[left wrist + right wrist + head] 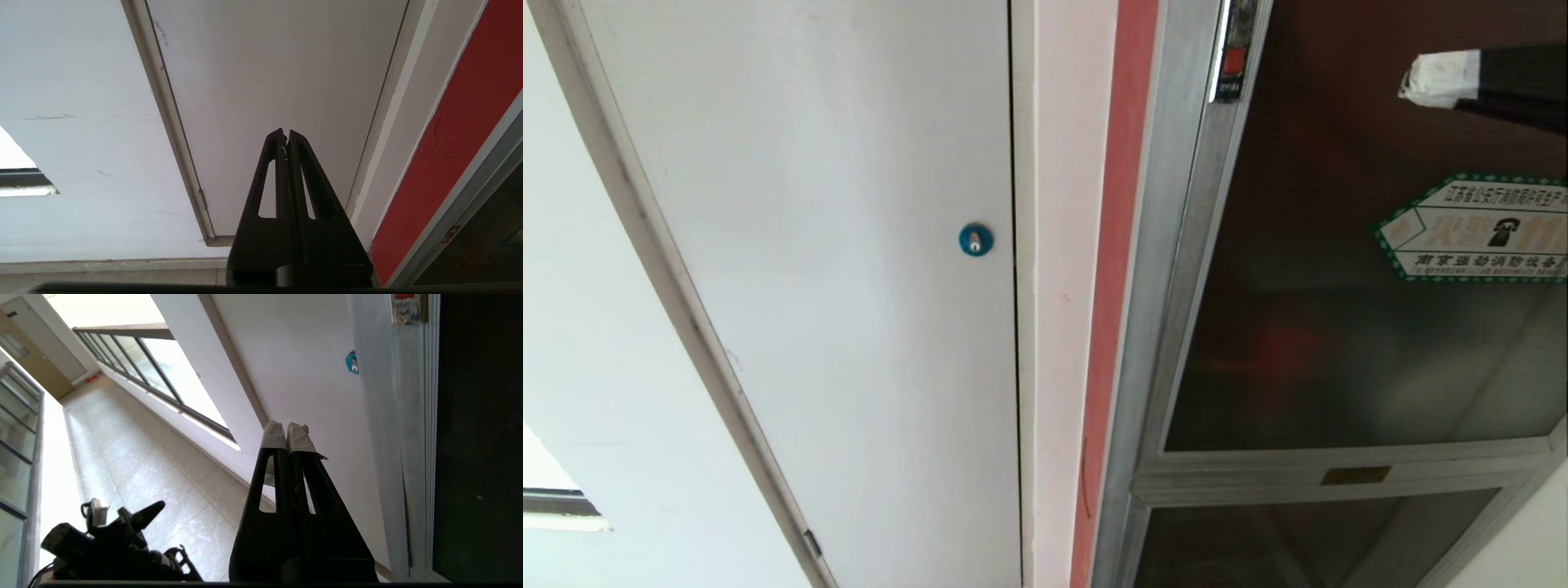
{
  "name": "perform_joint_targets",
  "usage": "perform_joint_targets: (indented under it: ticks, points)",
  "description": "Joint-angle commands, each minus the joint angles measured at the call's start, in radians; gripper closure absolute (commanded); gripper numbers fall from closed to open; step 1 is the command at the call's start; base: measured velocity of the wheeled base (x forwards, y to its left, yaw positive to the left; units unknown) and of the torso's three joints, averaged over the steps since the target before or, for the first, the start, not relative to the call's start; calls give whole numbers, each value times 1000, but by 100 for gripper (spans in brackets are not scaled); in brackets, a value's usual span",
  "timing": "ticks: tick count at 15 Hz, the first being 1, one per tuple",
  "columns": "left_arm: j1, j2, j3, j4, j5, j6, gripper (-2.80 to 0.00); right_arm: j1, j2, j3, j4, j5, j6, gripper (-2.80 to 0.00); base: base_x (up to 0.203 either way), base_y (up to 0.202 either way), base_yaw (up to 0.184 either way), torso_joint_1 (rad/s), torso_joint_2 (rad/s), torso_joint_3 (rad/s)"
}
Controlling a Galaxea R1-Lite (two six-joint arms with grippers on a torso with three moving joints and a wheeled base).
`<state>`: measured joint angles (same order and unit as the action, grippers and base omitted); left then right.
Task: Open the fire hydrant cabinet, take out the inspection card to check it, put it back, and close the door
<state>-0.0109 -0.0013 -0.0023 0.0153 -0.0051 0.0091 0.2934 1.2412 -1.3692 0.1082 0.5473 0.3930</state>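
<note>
1. clearly the right gripper [1409,82], black with white-taped fingertips, has its fingers pressed together on nothing; it hangs in front of the upper part of the large dark tinted glass door [1339,327] in its silver aluminium frame, near the small red latch [1234,61] but apart from it.
2. likely slip: closed tips could skid off the smooth frame or miss the little latch, so the door would stay shut; pushing flat on the glass would only press it further closed.
3. the fire hydrant cabinet [1168,286] is closed, so the inspection card is hidden behind the dark glass and cannot be seen.
4. the green-bordered white hexagonal sticker [1478,229] sits just below the gripper; it is no handle.
5. the left gripper [286,136], plain black, also with fingers together, is parked low before the plain white door [849,245] with its blue round lock [975,239], which is not the target.
6. a red wall strip [1119,245] separates the two doors.
</note>
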Motion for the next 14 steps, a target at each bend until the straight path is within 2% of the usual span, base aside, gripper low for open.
perform_joint_targets:
  ticks: [1,12,14]
  points:
    - [0,1,0,0,0,0,0,3,99,-65,-14,-8,0,0,0,0,0,0,0,0]
    - [0,1,-1,0,0,0,0,8,260,-221,-20,-15,1,0,0,0,0,0,0,0]
    - [0,1,-1,0,0,0,0,11,274,-235,-21,-41,-1,0,0,0,0,0,0,0]
